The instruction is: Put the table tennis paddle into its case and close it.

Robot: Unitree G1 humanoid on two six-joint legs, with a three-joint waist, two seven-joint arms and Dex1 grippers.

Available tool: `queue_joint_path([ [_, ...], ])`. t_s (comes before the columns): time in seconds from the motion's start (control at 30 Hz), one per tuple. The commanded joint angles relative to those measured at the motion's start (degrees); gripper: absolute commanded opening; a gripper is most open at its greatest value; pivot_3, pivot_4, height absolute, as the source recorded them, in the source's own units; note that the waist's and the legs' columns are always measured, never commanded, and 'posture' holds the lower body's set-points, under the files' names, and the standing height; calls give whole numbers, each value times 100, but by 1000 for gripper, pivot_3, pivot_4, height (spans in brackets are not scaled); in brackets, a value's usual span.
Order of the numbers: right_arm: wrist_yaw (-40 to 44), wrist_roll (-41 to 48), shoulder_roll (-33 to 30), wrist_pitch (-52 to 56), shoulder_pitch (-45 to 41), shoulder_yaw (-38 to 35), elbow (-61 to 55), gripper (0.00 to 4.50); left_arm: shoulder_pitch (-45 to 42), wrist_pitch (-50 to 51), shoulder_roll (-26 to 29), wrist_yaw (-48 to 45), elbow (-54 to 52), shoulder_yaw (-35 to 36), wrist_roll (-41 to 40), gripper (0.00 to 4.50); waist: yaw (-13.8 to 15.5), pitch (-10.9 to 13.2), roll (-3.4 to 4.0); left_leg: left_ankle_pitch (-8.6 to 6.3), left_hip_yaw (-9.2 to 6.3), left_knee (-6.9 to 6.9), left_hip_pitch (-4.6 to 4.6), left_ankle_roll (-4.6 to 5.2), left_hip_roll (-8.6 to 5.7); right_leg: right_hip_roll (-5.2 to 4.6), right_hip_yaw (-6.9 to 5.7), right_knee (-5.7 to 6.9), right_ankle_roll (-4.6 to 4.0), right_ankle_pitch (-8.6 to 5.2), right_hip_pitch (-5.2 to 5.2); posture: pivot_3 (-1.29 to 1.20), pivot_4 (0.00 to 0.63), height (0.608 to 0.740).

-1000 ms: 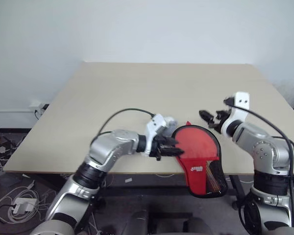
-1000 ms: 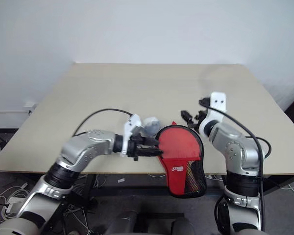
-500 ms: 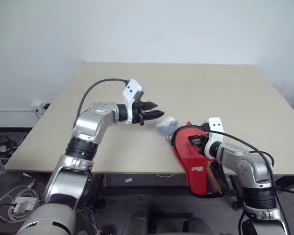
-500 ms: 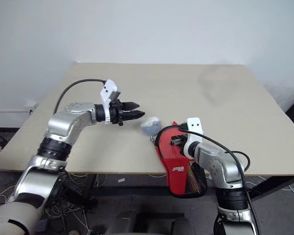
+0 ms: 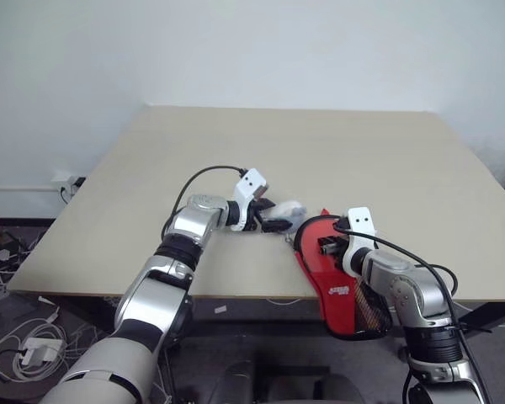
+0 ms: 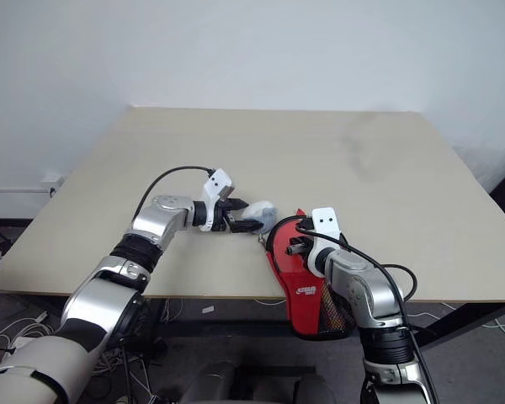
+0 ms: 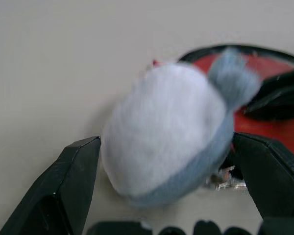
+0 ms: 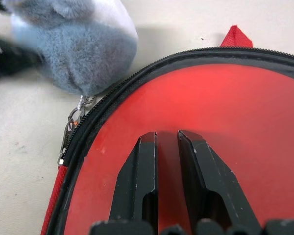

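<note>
A beige table (image 5: 236, 151) stands against a white wall, and near its front edge lies the red paddle-shaped case (image 5: 341, 282), its narrow mesh end hanging off the edge toward the robot. The table tennis paddle cannot be made out as a separate thing here; the red surface inside the black zip trim may be its rubber face or the case's own cover, and the pictures do not settle which. Just beside the case's rounded end sits a small grey-and-white plush charm (image 7: 171, 137), joined to the zip pull (image 8: 71, 128) by a short metal chain. Half a second ago the left gripper (image 6: 236, 217) hung in the air well away from the charm; now it has come down and forward, and its jaws stand wide on either side of the plush without yet closing on it. The right gripper (image 8: 166, 161) has dropped from above the table onto the case and closed; its two fingers (image 8: 137, 181) lie nearly together, flat on the red surface, pinning rather than gripping. This looks like the start of zipping: the right arm steadies the case while the left prepares to take the charm and draw the zip round. The zip appears still open along the near rim.
</note>
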Motion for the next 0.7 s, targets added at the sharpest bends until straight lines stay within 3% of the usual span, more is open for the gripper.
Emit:
queue_joint_path([
  [0.03, -59, -96, 62, -61, -39, -48, 19, 742, -372, -245, -97, 49, 363, 144, 152, 4487, -1, 0, -8, -2, 0, 1, 0, 2, 0, 0, 0, 0, 0, 0, 0, 0, 0, 715],
  [0.13, -114, -215, 56, -109, -57, -74, 100, 742, -491, -315, -219, 205, 752, 253, 219, 4487, 7, -1, -9, -11, -3, 1, 0, 18, 0, 0, 0, 2, 0, 0, 0, 0, 0, 715],
  [0.23, -121, -259, 80, -119, -46, -80, 112, 742, -568, -375, -295, 219, 936, 449, 147, 3918, 13, -2, -11, -11, -6, 9, 0, 18, 0, 0, -2, 3, 0, 0, 2, 0, 0, 715],
  [0.57, -85, -381, 51, 284, 48, 194, 134, 742, -890, -445, -443, 249, 1235, 720, 272, 562, 14, -4, -15, -13, -9, 17, -1, 20, 0, 0, -4, 7, 0, 0, 4, 0, 0, 715],
  [0.63, -88, -446, 19, 360, 73, 242, 180, 742, -1001, -541, -473, 414, 1348, 756, 327, 134, 17, -5, -17, -14, -11, 19, -1, 21, 0, 0, -6, 7, 0, 0, 6, 0, 0, 715],
  [0.7, -68, -470, 2, 530, 96, 286, 218, 742, -1168, -635, -512, 713, 1537, 787, 400, 4, 20, -5, -19, -18, -14, 22, -1, 28, 0, 0, -7, 7, 0, 0, 8, 0, 0, 715],
])
